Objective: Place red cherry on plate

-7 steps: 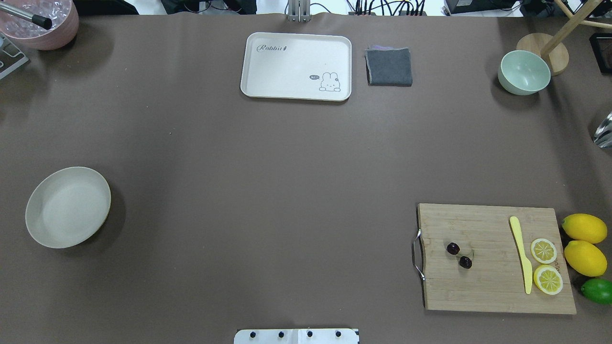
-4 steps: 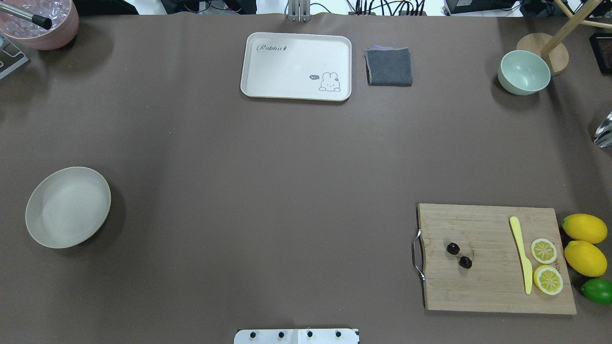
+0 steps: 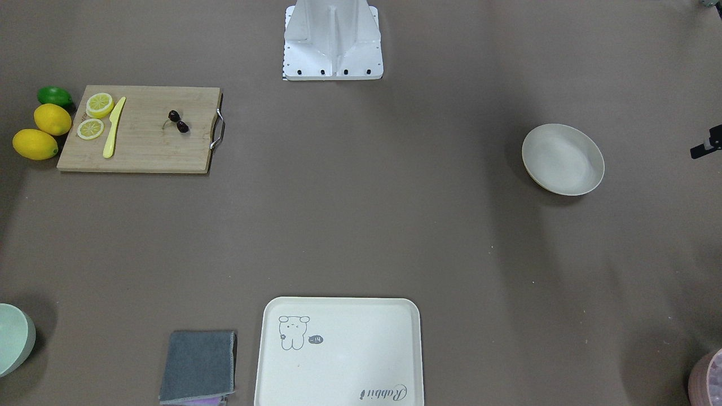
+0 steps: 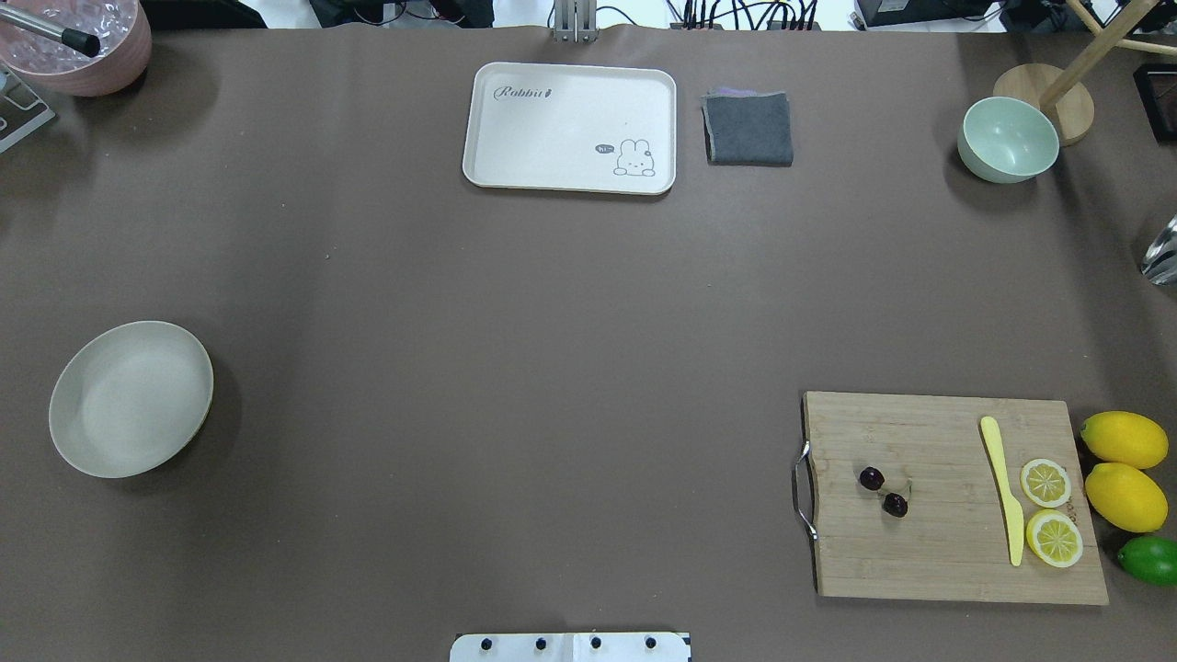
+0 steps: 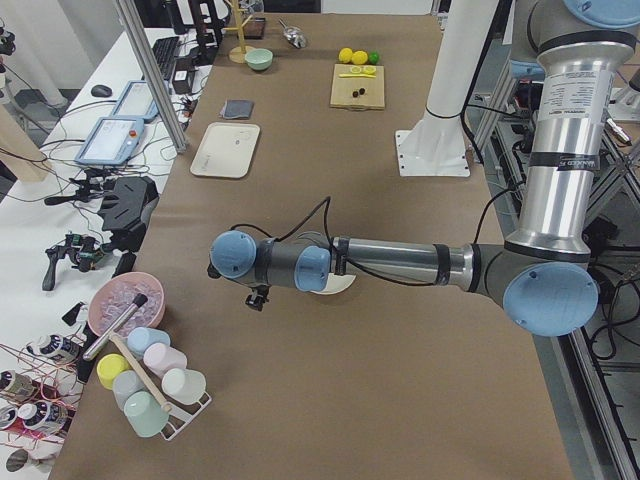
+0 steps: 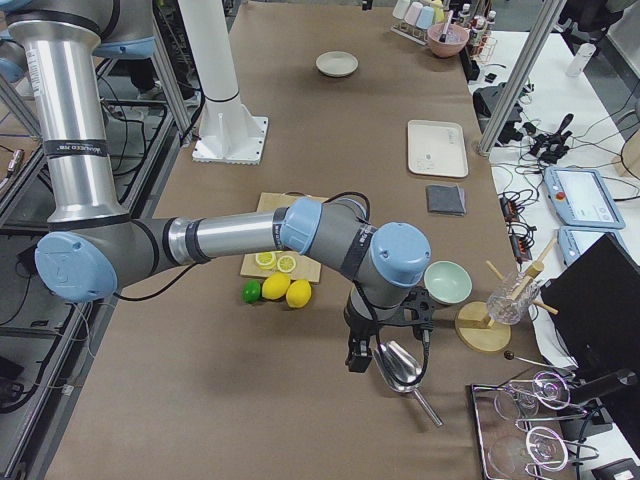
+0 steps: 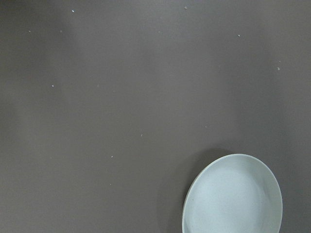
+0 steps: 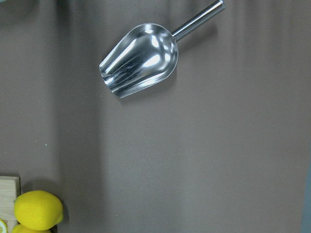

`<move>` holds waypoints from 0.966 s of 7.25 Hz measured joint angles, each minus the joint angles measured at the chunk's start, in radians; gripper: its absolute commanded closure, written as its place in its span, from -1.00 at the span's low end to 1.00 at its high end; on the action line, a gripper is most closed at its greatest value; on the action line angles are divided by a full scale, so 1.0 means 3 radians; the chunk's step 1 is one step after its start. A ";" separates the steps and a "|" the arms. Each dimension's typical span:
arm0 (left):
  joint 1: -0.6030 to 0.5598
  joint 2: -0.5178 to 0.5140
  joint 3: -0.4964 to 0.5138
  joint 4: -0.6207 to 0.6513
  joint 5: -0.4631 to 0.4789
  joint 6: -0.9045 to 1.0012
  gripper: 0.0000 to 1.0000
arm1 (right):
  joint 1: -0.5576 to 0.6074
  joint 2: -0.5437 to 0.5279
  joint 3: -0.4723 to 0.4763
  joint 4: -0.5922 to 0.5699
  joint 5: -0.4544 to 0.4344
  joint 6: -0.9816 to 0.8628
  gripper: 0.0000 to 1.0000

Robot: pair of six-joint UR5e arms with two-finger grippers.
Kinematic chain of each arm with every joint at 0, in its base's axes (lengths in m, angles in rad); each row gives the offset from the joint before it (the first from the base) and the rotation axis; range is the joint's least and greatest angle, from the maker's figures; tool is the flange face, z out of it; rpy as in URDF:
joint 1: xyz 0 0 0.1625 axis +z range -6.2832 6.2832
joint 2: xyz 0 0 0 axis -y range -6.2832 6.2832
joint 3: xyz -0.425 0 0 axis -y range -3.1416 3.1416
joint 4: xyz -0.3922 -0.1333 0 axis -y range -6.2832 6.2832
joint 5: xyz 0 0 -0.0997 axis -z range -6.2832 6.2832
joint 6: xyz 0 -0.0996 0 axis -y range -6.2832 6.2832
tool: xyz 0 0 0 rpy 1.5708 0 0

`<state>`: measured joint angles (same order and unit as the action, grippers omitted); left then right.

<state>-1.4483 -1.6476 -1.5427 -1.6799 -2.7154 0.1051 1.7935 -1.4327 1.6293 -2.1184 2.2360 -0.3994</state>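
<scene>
The cherry (image 4: 873,478) lay on the cutting board (image 4: 938,552) near its metal handle, apart from the yellow knife (image 4: 1004,492). The plate (image 4: 131,398) sat far across the desk (image 4: 552,368). The left tool (image 5: 257,298) hung near the plate, the right tool (image 6: 385,335) over a metal scoop (image 8: 141,58); I cannot tell whether either was spread or pressed together

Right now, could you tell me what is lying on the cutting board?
The red cherry, a yellow knife and two lemon slices lie on the cutting board. Its underside is hidden.
</scene>
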 measured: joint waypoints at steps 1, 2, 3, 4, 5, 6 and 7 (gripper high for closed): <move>0.0107 0.0005 0.0011 -0.0281 0.0001 -0.0290 -0.97 | -0.0003 0.0004 -0.0011 0.0000 -0.0001 -0.0003 -0.99; 0.0217 0.0009 0.0049 -0.0598 0.0009 -0.0586 -0.97 | -0.0006 0.0011 -0.0041 0.0001 0.0000 -0.0006 -0.99; 0.0308 0.0011 0.0118 -0.0885 0.0017 -0.0822 -0.97 | -0.0013 0.0018 -0.0080 0.0006 -0.0001 -0.0009 -0.99; 0.0378 0.0009 0.0206 -0.1132 0.0027 -0.0992 -0.97 | -0.0024 0.0022 -0.0108 0.0015 0.0000 -0.0008 -0.99; 0.0435 0.0004 0.0290 -0.1326 0.0036 -0.1103 -0.97 | -0.0033 0.0024 -0.0123 0.0024 0.0001 -0.0005 -0.99; 0.0466 0.0000 0.0328 -0.1441 0.0049 -0.1183 -0.97 | -0.0036 0.0025 -0.0130 0.0028 0.0002 -0.0004 -0.99; 0.0498 -0.0001 0.0338 -0.1538 0.0085 -0.1269 -0.97 | -0.0036 0.0025 -0.0131 0.0030 0.0003 -0.0003 -0.99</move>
<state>-1.2988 -1.6479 -1.4412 -2.1414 -2.6900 -0.2756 1.7828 -1.4251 1.5901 -2.1095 2.2369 -0.4005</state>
